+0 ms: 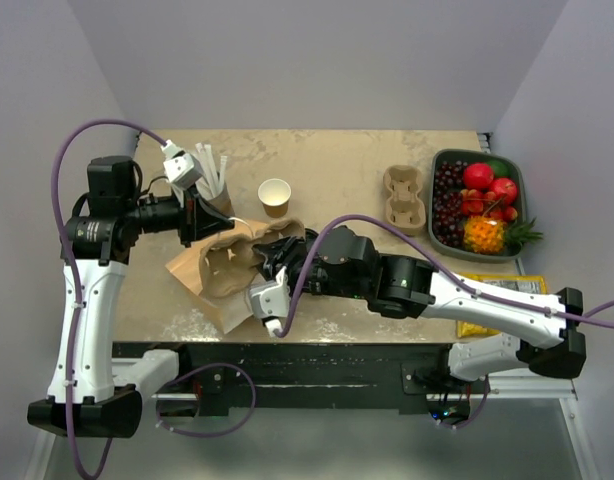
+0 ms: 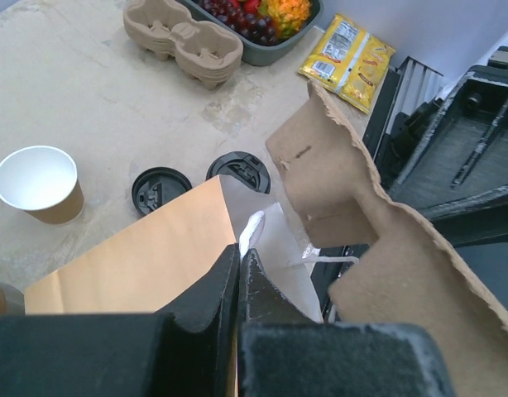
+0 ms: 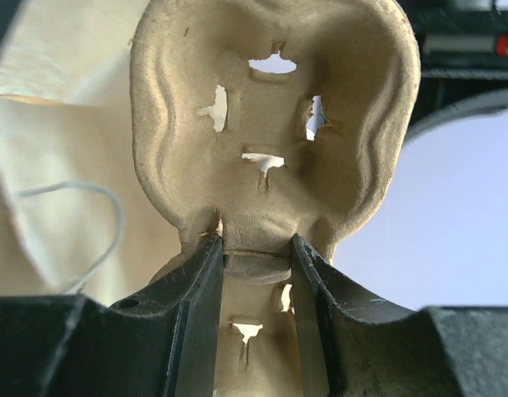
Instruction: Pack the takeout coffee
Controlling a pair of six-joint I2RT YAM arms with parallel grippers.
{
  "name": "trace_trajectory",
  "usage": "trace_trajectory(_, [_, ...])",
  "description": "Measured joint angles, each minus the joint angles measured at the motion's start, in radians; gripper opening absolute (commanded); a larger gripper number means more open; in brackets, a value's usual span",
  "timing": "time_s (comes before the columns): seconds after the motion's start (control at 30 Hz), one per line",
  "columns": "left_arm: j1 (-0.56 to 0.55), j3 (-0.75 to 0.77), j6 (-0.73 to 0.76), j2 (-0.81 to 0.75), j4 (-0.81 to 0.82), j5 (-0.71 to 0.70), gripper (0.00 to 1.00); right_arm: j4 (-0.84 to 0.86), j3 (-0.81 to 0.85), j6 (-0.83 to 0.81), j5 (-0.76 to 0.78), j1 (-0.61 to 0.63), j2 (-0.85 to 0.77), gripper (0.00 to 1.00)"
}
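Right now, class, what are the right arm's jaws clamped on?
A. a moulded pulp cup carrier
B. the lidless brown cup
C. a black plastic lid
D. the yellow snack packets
A: in the right wrist view, the right arm's jaws are closed on either side of the central ridge of a moulded pulp cup carrier, whose slotted pockets rise above them.

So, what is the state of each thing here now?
Paper bag: mouth open, cord handle pinched by left gripper.
Cup carrier: clamped in right gripper, at the bag.
Paper cup: upright, lidless, empty.
Spare carriers: stacked, untouched.
Black lids: two, behind bag; cups beneath unclear.
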Motion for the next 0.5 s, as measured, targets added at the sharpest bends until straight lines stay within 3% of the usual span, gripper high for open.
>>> trace_trajectory(0.5, [0.037,0.007,-0.163,0.029,0.074,0.068,0.00,0.321,-0.130,-0.121,0.224,0.033,0.077,0.00])
